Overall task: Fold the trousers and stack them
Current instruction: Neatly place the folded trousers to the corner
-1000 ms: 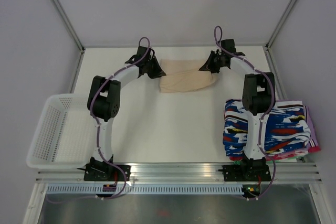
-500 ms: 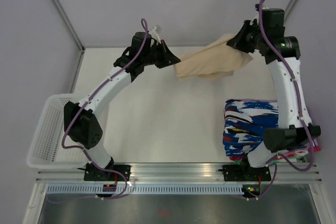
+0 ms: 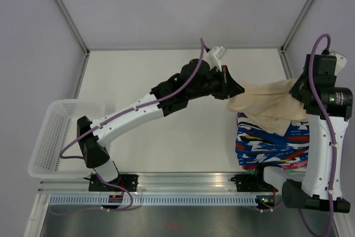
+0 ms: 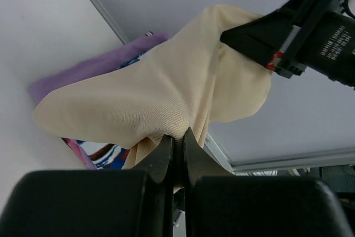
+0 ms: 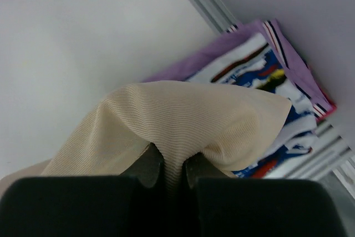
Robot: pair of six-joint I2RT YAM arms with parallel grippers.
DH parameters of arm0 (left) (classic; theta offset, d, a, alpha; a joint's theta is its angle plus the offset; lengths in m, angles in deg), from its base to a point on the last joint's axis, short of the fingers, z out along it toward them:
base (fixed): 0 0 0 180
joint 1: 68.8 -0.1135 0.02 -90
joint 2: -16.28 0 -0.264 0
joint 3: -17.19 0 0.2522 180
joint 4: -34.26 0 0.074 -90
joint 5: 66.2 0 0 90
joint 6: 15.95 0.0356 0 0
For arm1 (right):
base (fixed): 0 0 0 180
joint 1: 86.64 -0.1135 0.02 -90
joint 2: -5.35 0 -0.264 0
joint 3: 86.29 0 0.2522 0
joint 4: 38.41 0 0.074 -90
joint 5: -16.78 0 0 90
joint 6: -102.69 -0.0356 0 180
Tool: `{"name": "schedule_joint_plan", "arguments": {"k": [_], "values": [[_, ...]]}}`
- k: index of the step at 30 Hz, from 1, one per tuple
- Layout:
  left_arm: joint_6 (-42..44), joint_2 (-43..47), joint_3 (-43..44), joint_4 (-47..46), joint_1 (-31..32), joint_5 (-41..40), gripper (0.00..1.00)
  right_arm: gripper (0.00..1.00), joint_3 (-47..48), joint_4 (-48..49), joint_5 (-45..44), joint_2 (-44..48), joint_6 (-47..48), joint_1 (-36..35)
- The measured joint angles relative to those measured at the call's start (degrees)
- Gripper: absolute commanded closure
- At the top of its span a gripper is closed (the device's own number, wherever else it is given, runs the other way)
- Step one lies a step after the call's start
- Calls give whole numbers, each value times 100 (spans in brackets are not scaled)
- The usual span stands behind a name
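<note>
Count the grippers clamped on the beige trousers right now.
2. The left gripper pinches the trousers at their left end, over the table; the right gripper pinches the right end, above the patterned garment stack. Both wrist views show fabric clamped.

Folded stack of blue, white, red and black patterned garments (image 3: 265, 144): top hidden under the hanging plain beige soft fabric trousers (image 3: 269, 104); right part behind the white right arm (image 3: 321, 137).
Left gripper (image 4: 176, 141): tips buried in a pinched beige fold.
Right gripper (image 5: 169, 166): tips likewise buried.
Waist and legs: bunched, indistinguishable.
</note>
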Motion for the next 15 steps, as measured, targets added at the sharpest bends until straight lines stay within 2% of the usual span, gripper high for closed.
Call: {"name": "schedule_joint_plan", "arguments": {"k": [2, 6, 15], "values": [[2, -162, -66, -42, 393, -352, 98, 100, -743, 24, -302, 247, -9, 81], [4, -343, -474, -181, 839, -861, 98, 100, -1580, 317, -852, 177, 85, 138], [-72, -385, -1513, -667, 866, -1095, 98, 100, -3014, 1123, -1449, -463, 387, 181]]}}
